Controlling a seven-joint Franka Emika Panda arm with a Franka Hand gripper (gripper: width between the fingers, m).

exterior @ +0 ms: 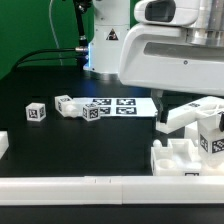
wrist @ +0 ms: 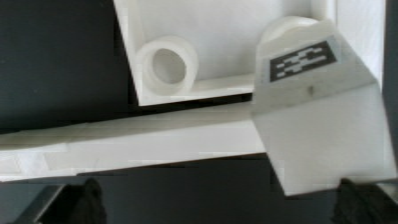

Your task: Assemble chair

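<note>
Several white chair parts (exterior: pixel 186 150) lie grouped at the exterior view's lower right, one bar (exterior: pixel 188 113) resting across them and a tagged block (exterior: pixel 211 141) beside it. Three small tagged pegs (exterior: pixel 37 112) (exterior: pixel 66 105) lie apart at the left. The arm's white hand (exterior: pixel 175 45) hangs over the group, its fingers partly visible there. In the wrist view my gripper (wrist: pixel 222 207) is open, and only the dark fingertips (wrist: pixel 71 205) show. Beneath it are a slab with a round hole (wrist: pixel 171 64), a long bar (wrist: pixel 125 145) and a tagged upright piece (wrist: pixel 311 100), whose end lies close to one fingertip.
The marker board (exterior: pixel 118 104) lies flat at mid-table with a small tagged piece (exterior: pixel 94 112) at its edge. A long white border rail (exterior: pixel 70 186) runs along the front edge. A short white block (exterior: pixel 3 145) sits at the left edge. Black cables trail at the back left.
</note>
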